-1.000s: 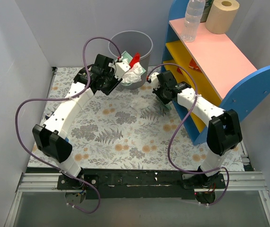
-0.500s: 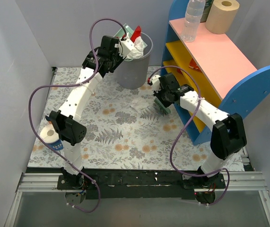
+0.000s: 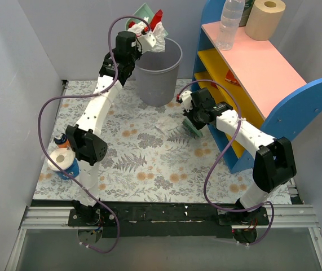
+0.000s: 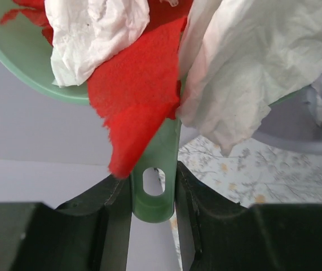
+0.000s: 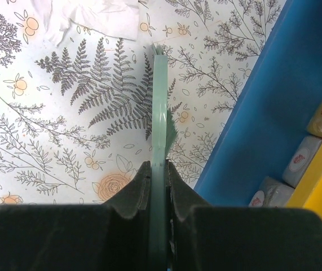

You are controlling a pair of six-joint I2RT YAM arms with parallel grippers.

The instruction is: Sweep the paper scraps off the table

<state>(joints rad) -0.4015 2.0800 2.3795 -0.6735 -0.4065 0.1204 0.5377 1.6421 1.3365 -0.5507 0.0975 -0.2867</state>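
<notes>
The left arm [image 3: 96, 107] is reaching up and away from its base, stretching nearly straight, with its wrist sitting just left of the grey bin [image 3: 158, 84] and above its rim. The left gripper [image 4: 153, 189] is pointing toward the bin's mouth, its two fingers pressing on either side of the dustpan handle [image 4: 163, 161]. The right arm [image 3: 239, 127] is bending at the elbow, its forearm angling toward the bin and ending short of it on the near right side. The right gripper [image 5: 159, 169] is pointing downward, its fingers clamping the thin edge of the hand brush [image 5: 159, 113]. How low it is hanging is hard to judge from above.
</notes>
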